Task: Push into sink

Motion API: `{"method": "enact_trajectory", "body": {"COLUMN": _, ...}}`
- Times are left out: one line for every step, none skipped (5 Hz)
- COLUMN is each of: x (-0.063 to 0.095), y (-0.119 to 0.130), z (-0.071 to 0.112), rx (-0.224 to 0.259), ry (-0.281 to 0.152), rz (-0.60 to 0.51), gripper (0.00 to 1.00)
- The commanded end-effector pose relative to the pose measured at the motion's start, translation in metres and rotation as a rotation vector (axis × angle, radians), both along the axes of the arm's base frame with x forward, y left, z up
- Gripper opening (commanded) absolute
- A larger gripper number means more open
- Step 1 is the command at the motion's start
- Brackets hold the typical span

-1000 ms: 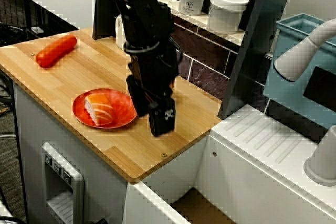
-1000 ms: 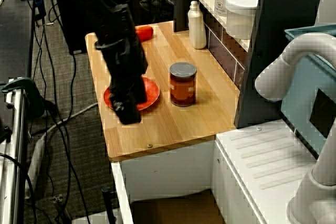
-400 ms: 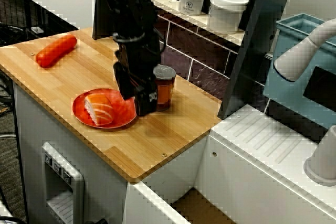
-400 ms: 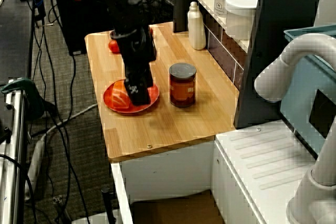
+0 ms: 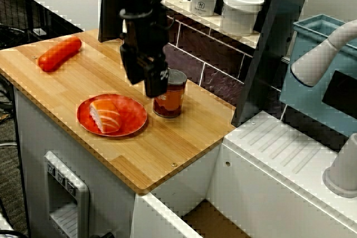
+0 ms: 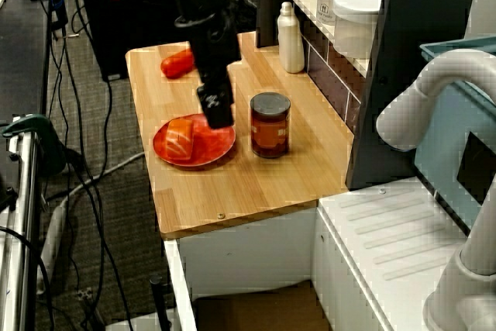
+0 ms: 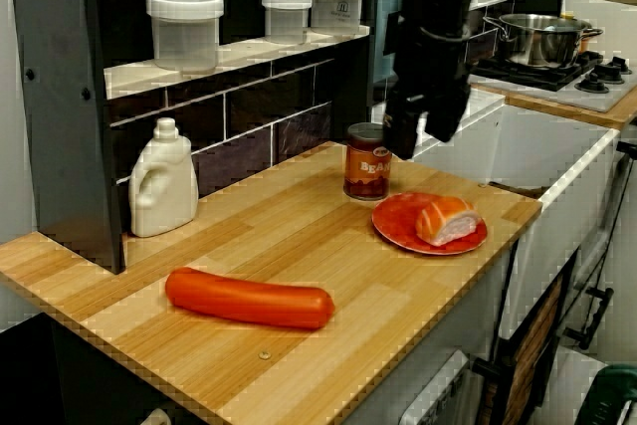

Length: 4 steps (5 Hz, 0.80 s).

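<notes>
Tool (image 6: 216,109) perhaps beside jar (image 6: 270,125)

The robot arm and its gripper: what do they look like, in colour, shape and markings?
The arm is black and blocky, built of boxy segments. The gripper is black too, narrow and tapering, with a small white marking near its tip. A cable on it can be made out.

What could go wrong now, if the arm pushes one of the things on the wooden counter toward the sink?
1. The can is tall and stands upright, and the gripper hangs near its top; a high push may tip it over.
2. The red plate with the salmon piece lies close beside the can, so a wide sweep could drag it along.
3. The sink lies past the counter's edge, so anything pushed will drop in rather than slide.
</notes>
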<state>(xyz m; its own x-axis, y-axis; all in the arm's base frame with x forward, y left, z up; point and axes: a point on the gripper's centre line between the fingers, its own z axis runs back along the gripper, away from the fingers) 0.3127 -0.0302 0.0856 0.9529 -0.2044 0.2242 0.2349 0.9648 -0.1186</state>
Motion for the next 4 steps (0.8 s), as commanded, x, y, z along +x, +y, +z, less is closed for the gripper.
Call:
{"method": "enact_trajectory", "body": {"x": 0.026, "y": 0.033, "z": 0.020, "rx": 0.012, "ry": -0.010, "rz": -0.114, "gripper": 1.00}}
{"method": "enact_trajectory", "body": {"x": 0.029, "y": 0.049, "z": 0.022, "rx": -0.008, "ry": -0.002, "rz": -0.197, "gripper": 1.00}}
{"method": "enact_trajectory", "body": {"x": 0.032, "y": 0.063, "z": 0.023, "rx": -0.023, "ry": 0.006, "rz": -0.174, "gripper": 1.00}}
{"method": "enact_trajectory", "body": {"x": 0.034, "y": 0.066, "z": 0.021, "rx": -0.024, "ry": 0.027, "rz": -0.179, "gripper": 1.00}}
